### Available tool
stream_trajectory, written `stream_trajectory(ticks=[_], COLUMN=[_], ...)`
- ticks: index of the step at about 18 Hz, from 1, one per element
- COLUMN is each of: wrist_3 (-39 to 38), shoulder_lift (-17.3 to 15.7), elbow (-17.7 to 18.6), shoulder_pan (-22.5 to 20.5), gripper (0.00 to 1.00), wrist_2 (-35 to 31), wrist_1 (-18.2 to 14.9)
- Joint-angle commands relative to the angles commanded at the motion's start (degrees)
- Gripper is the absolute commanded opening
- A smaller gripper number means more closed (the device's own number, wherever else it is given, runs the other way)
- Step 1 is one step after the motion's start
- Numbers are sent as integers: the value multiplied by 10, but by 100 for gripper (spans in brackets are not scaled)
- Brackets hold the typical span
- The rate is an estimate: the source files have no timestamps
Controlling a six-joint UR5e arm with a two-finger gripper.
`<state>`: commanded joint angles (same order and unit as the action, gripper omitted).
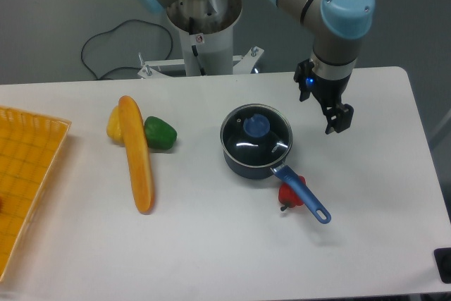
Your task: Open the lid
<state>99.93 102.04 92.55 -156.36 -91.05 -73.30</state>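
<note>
nearest the camera, a red pepper lies tucked under the blue handle of the saucepan. to the left lie a long baguette, a green pepper, a yellow pepper and, at the table's edge, a yellow basket. the lid sits closed on the saucepan, its blue knob at the centre. farther back and to the right, the gripper hangs above the table, well apart from the lid; whether its fingers are spread or pressed together i cannot tell. the risk looks like this: a descent off the knob's centre could strike the glass or shove the pan, and a weak pinch on the rounded knob could let the lid slip.
</note>
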Motion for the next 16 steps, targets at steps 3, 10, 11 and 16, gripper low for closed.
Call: stream_trajectory(ticks=[3,10,11,16], wrist_3=[-1,2,1,4], shoulder_lift=[0,-4,-4,-7], elbow=[-1,14,18,23], shoulder_pan=[2,-10,-15,-19], gripper=[100,100,100,100], wrist_2=[0,33,52,58], wrist_1=[-1,0,-1,1])
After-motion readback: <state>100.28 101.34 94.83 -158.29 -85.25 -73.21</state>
